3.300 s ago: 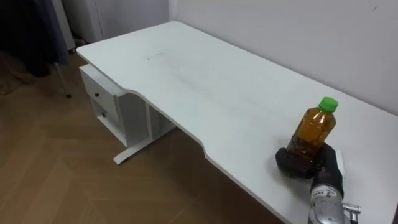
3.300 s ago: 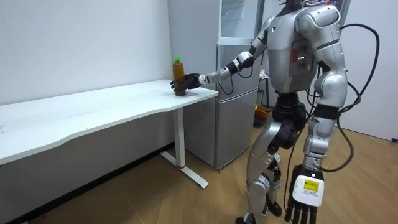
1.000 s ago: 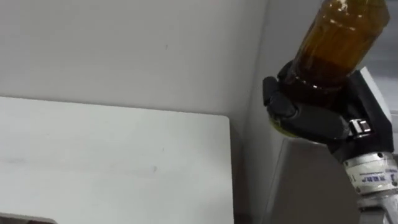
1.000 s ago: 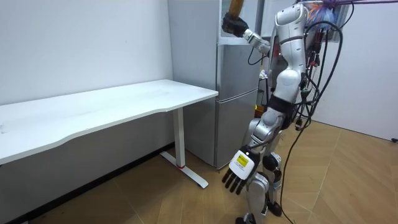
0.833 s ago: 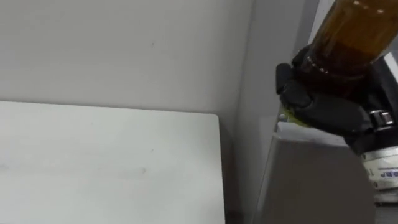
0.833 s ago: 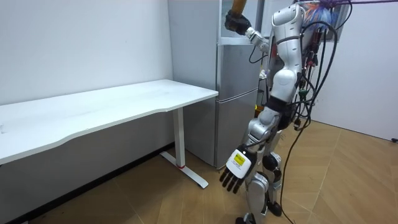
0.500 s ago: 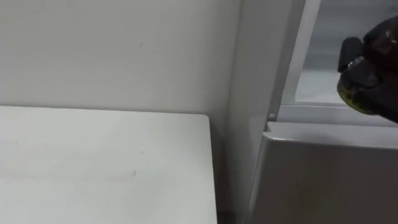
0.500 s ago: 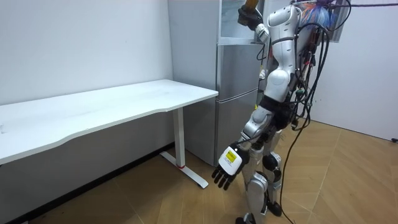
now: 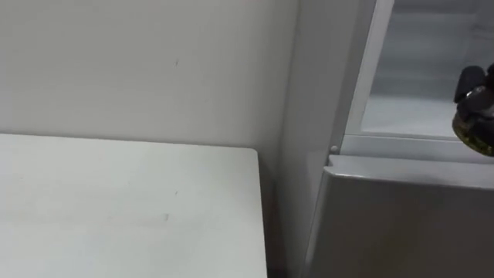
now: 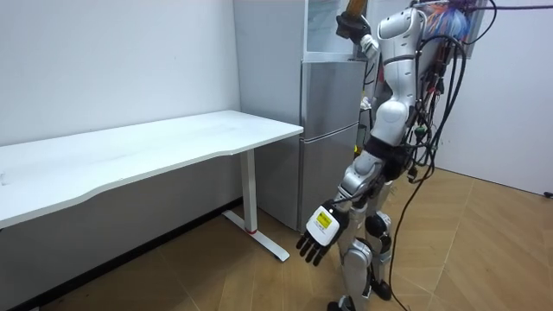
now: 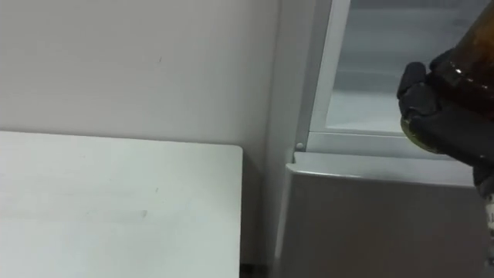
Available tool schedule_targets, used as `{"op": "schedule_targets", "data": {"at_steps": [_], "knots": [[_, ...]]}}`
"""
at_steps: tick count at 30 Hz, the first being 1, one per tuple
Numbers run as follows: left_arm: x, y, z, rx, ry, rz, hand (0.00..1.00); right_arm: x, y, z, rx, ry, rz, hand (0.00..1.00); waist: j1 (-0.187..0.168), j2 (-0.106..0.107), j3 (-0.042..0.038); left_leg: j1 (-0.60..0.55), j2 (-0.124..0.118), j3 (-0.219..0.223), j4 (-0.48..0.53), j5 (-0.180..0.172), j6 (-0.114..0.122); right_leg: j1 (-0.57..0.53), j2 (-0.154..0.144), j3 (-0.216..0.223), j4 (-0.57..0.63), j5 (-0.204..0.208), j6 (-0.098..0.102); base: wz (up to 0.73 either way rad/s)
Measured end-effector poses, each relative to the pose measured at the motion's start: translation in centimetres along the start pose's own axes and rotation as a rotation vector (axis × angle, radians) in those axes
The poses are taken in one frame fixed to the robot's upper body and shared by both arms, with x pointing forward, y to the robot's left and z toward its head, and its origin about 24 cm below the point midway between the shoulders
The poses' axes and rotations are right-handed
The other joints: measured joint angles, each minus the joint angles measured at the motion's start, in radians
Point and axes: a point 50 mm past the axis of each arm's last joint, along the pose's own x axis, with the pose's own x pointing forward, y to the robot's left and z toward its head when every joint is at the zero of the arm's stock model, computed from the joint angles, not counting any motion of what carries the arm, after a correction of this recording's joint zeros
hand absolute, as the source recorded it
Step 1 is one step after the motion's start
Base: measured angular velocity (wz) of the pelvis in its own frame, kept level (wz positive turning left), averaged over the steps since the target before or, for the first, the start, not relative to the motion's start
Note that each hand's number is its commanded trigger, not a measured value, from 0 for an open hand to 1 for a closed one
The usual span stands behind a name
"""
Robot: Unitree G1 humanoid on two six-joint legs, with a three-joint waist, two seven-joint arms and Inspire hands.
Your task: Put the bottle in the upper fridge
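The brown bottle [image 11: 472, 55] is held tilted in my right hand [image 11: 434, 122], whose dark fingers are curled round its lower part. Hand and bottle are raised at the front of the open upper fridge compartment [image 11: 363, 108], just above its white shelf edge. In the left eye view my right hand [image 9: 475, 91] shows at the right edge, with the bottle's base [image 9: 472, 133] under its fingers. In the room view I stand close before the fridge [image 10: 328, 130], with the bottle [image 10: 352, 8] up high. My left hand [image 10: 316, 238] hangs low beside my leg, fingers straight.
The grey lower fridge door [image 9: 401, 224] is closed below the open compartment. A white table [image 9: 116, 208] stands left of the fridge against the wall, with a narrow gap between the two. Wooden floor [image 10: 484, 250] lies around me.
My right hand has carried the bottle from the table up to the fridge, and in the last half second further right towards the open compartment. The view has shifted with my turn.
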Motion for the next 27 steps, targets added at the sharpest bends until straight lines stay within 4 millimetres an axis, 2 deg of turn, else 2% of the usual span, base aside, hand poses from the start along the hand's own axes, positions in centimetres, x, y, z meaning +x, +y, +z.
{"op": "schedule_targets", "data": {"at_steps": [6, 11, 17, 22, 27], "knots": [[0.0, 0.0, -0.1, 0.001, 0.005, -0.003, 0.0, 0.2, -1.0, -1.0, -0.029, 0.048, -0.06, 1.0, 0.011, -0.004, -0.0012, -0.002, 0.0, 0.001, -0.003, -0.001, -0.001, 0.0, 0.002, 0.002, 0.0, -0.001, 0.0, 0.0], [0.0, 0.1, 0.0, -0.001, -0.003, 0.0, 0.0, 2.6, -2.2, -2.2, -0.086, 0.101, -0.13, 1.0, 0.021, -0.009, -0.0042, -0.003, 0.001, -0.003, -0.003, -0.001, -0.001, 0.003, 0.0, -0.005, 0.003, -0.002, 0.0, 0.01], [-0.3, 0.5, -0.5, -0.018, 0.024, -0.005, 0.0, 4.4, -3.2, -3.2, -0.086, 0.158, -0.191, 1.0, 0.03, -0.02, -0.0102, -0.005, -0.001, -0.01, 0.0, -0.001, -0.001, 0.006, -0.001, -0.012, 0.003, -0.003, 0.001, 0.03], [-0.6, 0.8, -1.2, -0.012, 0.044, -0.009, 0.0, 4.7, -3.8, -4.5, -0.124, 0.238, -0.221, 1.0, 0.031, -0.023, -0.0108, -0.013, -0.002, -0.027, 0.003, -0.001, -0.001, 0.005, -0.004, -0.029, 0.004, -0.004, 0.001, 0.08], [-0.7, 0.6, -1.6, -0.012, 0.062, -0.028, 0.0, 4.9, -3.6, -6.0, -0.153, 0.317, -0.216, 1.0, 0.04, -0.025, -0.0096, -0.018, -0.004, -0.029, 0.004, -0.001, -0.002, -0.006, -0.007, -0.028, 0.019, -0.012, -0.003, 0.01]]}}
